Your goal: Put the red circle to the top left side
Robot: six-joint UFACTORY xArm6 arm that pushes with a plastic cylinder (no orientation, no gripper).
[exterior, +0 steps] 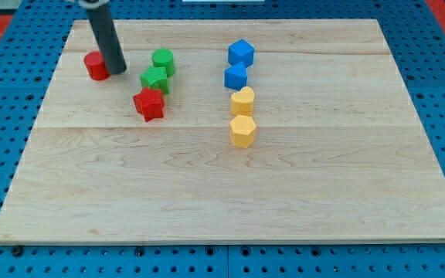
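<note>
The red circle lies near the top left corner of the wooden board. My tip rests against its right side, and the dark rod rises up and to the left out of the view's top. A red star lies below and to the right of my tip. A green circle and a green star-like block sit just right of my tip.
Two blue blocks stand in a column at the upper middle, with two yellow blocks below them. A blue pegboard surrounds the board.
</note>
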